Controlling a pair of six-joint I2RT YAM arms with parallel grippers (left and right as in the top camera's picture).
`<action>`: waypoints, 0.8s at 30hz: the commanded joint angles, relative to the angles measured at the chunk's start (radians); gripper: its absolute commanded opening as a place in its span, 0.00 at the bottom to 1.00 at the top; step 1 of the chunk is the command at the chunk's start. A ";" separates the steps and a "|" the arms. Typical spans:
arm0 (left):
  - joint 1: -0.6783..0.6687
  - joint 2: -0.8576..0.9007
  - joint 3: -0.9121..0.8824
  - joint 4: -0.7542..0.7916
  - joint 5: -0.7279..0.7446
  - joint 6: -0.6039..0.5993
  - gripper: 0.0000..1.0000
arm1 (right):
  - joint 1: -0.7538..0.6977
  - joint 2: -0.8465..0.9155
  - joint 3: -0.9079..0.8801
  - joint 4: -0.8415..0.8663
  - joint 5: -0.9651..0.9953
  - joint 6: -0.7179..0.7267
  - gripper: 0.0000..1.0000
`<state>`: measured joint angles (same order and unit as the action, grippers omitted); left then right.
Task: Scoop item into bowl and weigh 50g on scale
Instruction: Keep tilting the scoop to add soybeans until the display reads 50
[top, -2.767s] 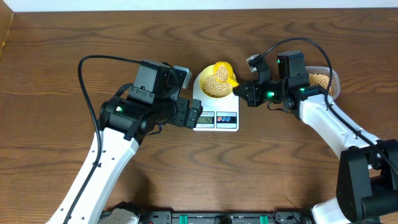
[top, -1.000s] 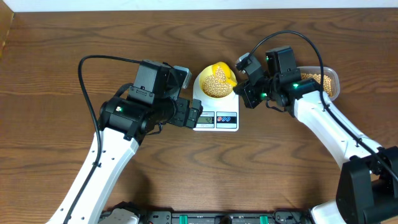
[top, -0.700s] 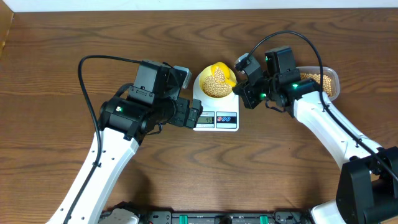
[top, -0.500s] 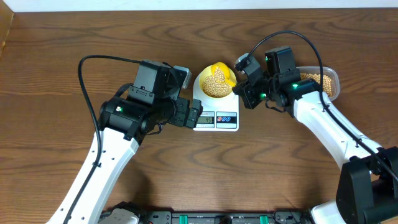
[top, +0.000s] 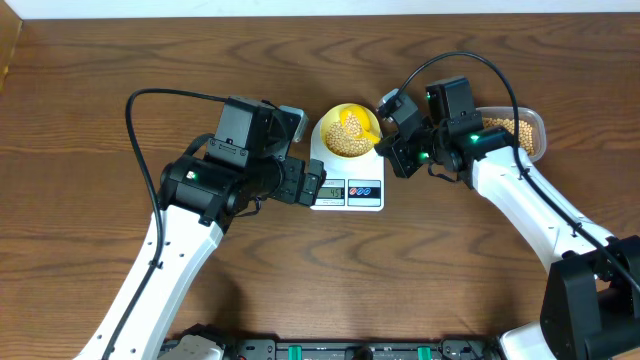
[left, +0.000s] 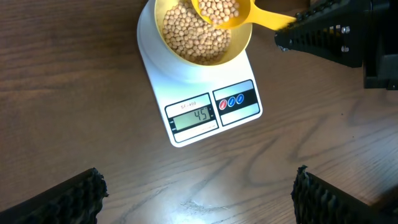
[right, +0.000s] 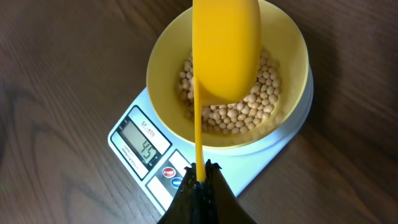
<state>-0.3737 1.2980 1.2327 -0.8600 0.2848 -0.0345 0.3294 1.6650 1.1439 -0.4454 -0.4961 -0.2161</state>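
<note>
One scoop over bowl, handle pointing back to right hand.

Scale display: you read 45, straight ahead of the left end effector, centred between its fingers. Small print above the digits: SF-400. From the right end effector, pinched on the scoop handle, 45 shows just ahead and left of the tips. Red and blue buttons carry white marks, too small to read.
</note>
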 joint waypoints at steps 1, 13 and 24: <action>0.003 -0.009 0.028 -0.002 -0.006 -0.012 0.98 | 0.006 -0.025 0.021 0.000 0.000 -0.024 0.01; 0.003 -0.009 0.028 -0.002 -0.006 -0.012 0.98 | 0.006 -0.025 0.021 0.005 0.053 -0.034 0.01; 0.003 -0.009 0.028 -0.002 -0.006 -0.012 0.98 | 0.006 -0.025 0.021 0.003 0.019 -0.023 0.01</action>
<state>-0.3737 1.2980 1.2327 -0.8600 0.2852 -0.0345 0.3294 1.6650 1.1439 -0.4450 -0.4545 -0.2310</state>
